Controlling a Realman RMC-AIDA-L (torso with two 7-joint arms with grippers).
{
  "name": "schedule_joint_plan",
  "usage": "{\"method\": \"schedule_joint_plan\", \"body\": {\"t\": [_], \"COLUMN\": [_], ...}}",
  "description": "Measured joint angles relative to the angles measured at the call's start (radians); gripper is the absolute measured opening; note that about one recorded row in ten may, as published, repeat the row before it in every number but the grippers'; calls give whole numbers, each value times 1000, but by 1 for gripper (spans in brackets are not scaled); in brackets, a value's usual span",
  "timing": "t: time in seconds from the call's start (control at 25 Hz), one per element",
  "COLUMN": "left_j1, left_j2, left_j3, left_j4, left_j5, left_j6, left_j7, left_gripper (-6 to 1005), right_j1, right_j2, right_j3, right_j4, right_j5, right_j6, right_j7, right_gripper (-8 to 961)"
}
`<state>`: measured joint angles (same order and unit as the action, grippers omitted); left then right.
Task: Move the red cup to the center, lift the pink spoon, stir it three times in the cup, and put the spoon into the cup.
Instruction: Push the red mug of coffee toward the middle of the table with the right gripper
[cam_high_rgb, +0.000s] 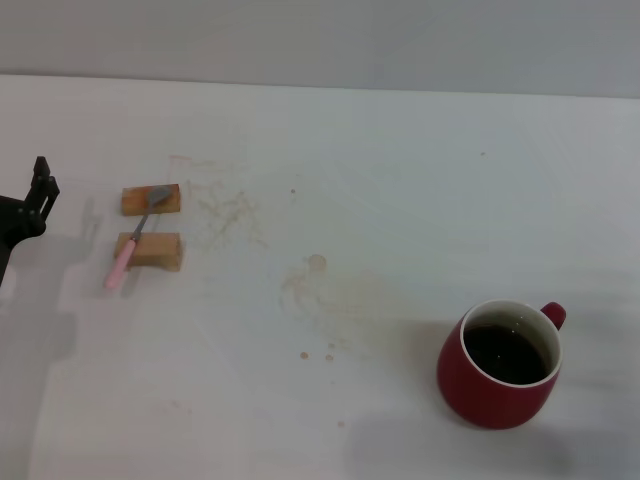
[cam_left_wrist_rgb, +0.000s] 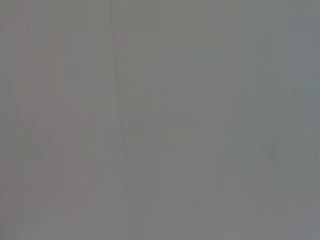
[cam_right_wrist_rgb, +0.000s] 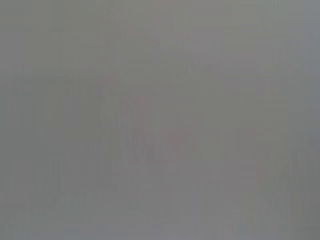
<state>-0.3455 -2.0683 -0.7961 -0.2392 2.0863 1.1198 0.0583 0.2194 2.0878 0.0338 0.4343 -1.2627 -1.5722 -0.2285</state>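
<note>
At the far left edge the left gripper (cam_high_rgb: 40, 185) hung beside the table (cam_high_rgb: 400, 180); whether its jaws were wide or narrow, I could not tell. Near it the pink spoon (cam_high_rgb: 135, 237) lay across two wooden blocks (cam_high_rgb: 150, 225). Well apart, at the near right, stood the red cup (cam_high_rgb: 498, 365), dark liquid inside, handle pointing away to the right.

A bare test setup, lab-like: a plain white, stained bench (cam_high_rgb: 400, 180) against a blank grey wall (cam_high_rgb: 320, 40), with two wooden blocks (cam_high_rgb: 150, 225) as props.
</note>
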Motion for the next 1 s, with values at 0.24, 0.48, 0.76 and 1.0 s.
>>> {"method": "schedule_joint_plan", "body": {"t": [0.24,0.48,0.76,1.0], "left_j1": [-2,-10,-12,-21], "left_j2": [1,1,1,1], "left_j3": [0,0,-1,-2], "left_j4": [6,16,18,19], "left_j5": [0,0,-2,-2], "left_j6": [0,-4,-16,-34], "left_j7": [0,0,0,0], "left_gripper": [808,808,808,808], "right_j1": [-14,-23,-40,-52], "right_j2": [1,1,3,3], "right_j3": [-3,-7,-37,-51], "right_j4": [6,35,72,85], "right_j5": [-1,-4,-9,-6], "right_j6": [-9,-14,-10,-19], "right_j7": [0,0,-7,-8], "right_gripper": [-1,0,0,0]}}
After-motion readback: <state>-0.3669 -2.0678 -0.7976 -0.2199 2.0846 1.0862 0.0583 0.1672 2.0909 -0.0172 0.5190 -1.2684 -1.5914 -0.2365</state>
